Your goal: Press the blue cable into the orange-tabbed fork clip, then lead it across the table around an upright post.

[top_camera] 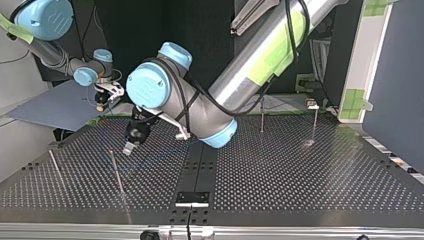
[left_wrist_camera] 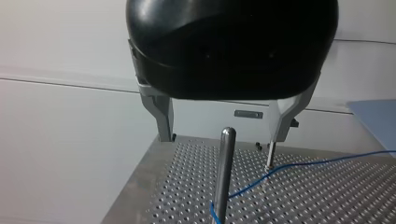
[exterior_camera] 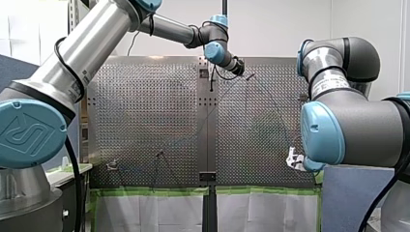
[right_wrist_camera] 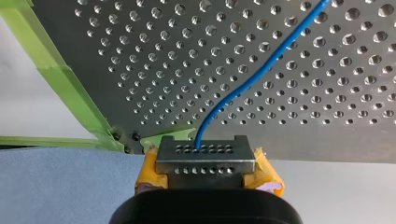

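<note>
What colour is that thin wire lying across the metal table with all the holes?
Blue. The cable shows best in the right wrist view.

- The blue cable [right_wrist_camera: 243, 84], thin and bright, is coming out from between the pinched yellow pads [right_wrist_camera: 147, 172] of my right tool [right_wrist_camera: 205, 156] and curving away ahead of it over the perforated tabletop [right_wrist_camera: 140, 70].
- Under my left tool [left_wrist_camera: 223, 139] the cable is bending at the foot of the upright post [left_wrist_camera: 225, 172].
- That post, a slim metal rod with a rounded top, is standing straight between this tool's spread fingers [left_wrist_camera: 161, 112].
</note>
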### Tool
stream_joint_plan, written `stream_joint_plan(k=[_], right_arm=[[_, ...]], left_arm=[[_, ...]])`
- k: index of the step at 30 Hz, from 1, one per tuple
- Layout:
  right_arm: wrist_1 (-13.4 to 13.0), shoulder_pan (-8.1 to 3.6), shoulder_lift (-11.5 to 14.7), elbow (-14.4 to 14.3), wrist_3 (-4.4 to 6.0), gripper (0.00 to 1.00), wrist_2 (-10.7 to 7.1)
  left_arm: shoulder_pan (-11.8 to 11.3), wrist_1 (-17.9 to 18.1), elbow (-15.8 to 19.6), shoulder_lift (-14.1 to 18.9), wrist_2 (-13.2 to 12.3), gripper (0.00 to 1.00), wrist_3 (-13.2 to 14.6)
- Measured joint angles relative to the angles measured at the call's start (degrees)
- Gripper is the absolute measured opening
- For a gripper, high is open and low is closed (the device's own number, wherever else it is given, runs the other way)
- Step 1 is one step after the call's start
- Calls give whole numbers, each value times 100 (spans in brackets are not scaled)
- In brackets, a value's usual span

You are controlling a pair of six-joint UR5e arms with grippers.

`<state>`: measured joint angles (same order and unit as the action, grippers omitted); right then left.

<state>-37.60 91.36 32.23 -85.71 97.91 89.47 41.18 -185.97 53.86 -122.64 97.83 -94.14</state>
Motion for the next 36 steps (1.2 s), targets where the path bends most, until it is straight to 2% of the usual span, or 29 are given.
stream_joint_plan(k=[6,23,30,36], right_arm=[[1,1,0,0,-6,0,-5],[6,16,0,2,-2,0,-8],[4,23,0,0,1,0,-7],[3,26,0,1,-4,0,-7]], left_arm=[[5,-66,0,0,262,100,32],[7,-79,1,1,353,100,89],[7,-81,1,1,575,100,78],[8,-81,1,1,660,100,47]])
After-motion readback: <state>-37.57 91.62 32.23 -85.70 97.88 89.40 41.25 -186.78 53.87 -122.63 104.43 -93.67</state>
